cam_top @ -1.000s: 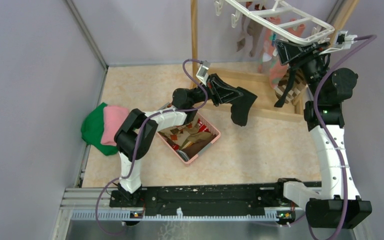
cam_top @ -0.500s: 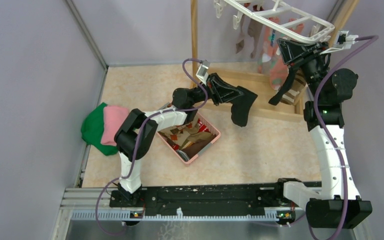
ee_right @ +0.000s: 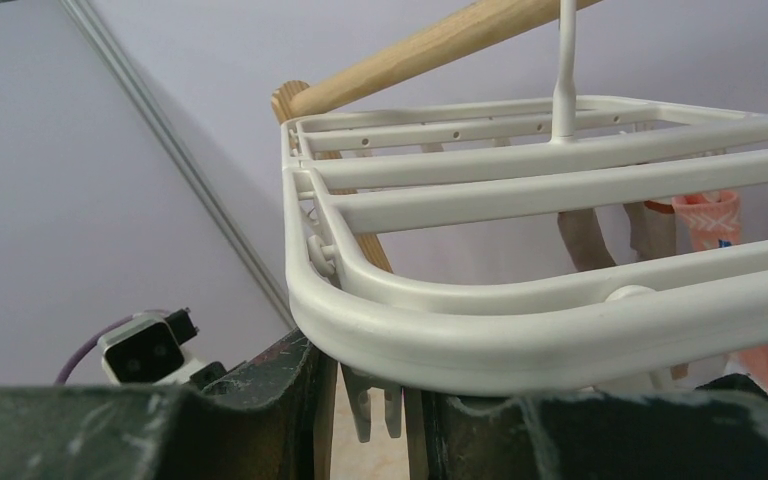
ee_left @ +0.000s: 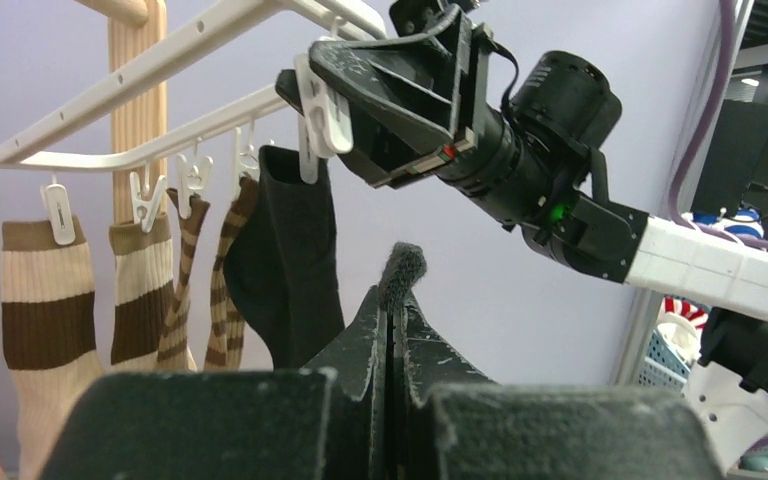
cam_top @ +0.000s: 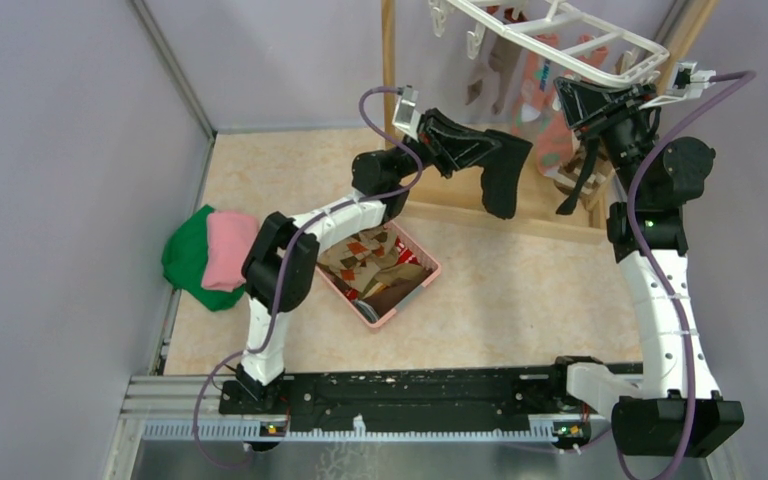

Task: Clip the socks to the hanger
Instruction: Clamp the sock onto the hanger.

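- Left gripper (ee_left: pixel 392 310) clenches one black sock (cam_top: pixel 503 185).
- Right gripper (cam_top: pixel 570 98) pinches one white clip (ee_left: pixel 322 110) on the one hanger (ee_right: pixel 560 320).
- Two cream-and-brown banded socks (ee_left: pixel 45 300) hang clipped.

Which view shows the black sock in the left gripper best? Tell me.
Top view: the whole black sock hangs from the shut left gripper. The left wrist view shows only its tip poking up above the closed fingers. The right wrist view does not show it.
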`<action>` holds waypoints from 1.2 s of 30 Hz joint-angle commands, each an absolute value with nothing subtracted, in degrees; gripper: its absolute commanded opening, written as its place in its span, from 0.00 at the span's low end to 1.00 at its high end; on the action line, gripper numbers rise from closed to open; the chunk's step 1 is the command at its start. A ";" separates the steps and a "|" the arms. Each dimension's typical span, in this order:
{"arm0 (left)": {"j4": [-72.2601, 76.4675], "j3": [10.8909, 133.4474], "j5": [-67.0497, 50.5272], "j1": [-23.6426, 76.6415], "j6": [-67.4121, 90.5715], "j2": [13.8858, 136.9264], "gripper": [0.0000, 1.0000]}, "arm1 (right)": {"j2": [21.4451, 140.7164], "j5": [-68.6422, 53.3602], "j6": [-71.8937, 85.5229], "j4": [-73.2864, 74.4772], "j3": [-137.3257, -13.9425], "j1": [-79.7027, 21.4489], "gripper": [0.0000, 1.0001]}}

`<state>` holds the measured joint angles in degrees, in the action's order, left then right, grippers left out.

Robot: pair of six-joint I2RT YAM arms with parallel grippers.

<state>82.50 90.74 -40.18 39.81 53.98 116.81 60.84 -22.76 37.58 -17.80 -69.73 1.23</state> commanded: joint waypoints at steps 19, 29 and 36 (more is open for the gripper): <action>65.94 118.84 -37.69 42.35 58.95 129.88 0.00 | 59.24 -23.87 38.48 -19.25 -69.01 0.95 0.00; 63.34 124.05 -37.07 42.76 60.80 131.91 0.00 | 59.06 -24.58 38.92 -18.99 -68.61 0.92 0.00; 61.50 125.69 -36.87 42.80 62.31 132.52 0.00 | 58.95 -24.83 38.75 -18.99 -68.33 0.91 0.00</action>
<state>61.17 122.74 -37.80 42.50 60.45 132.16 60.34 -24.16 38.61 -17.58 -68.60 1.23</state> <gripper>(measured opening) 0.013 0.248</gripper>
